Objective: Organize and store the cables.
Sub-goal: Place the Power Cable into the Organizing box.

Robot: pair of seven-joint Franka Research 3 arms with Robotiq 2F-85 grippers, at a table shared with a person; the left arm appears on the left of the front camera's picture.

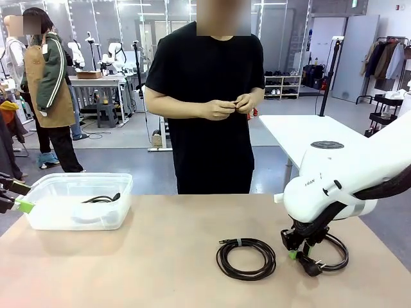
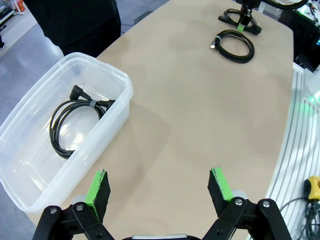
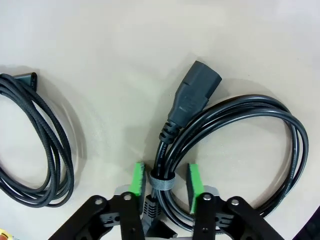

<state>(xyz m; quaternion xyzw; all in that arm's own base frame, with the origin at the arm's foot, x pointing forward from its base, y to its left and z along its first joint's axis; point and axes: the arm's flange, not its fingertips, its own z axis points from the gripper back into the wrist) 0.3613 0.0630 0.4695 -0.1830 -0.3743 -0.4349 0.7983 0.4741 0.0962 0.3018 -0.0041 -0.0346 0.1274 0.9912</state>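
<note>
Black round-coiled power cable [image 3: 250,107] | table's 4 o'clock | right gripper [image 3: 164,175] closing on its grey-banded neck, soundest hold | light, floppy, loops may sag | left gripper [image 2: 160,187] wide, empty; clear plastic tub [image 2: 120,107] at 10 o'clock.

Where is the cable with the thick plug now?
Front view: the thick-plug cable lies at the right of the table, between the right gripper's fingers, with another coiled cable to its left.
</note>
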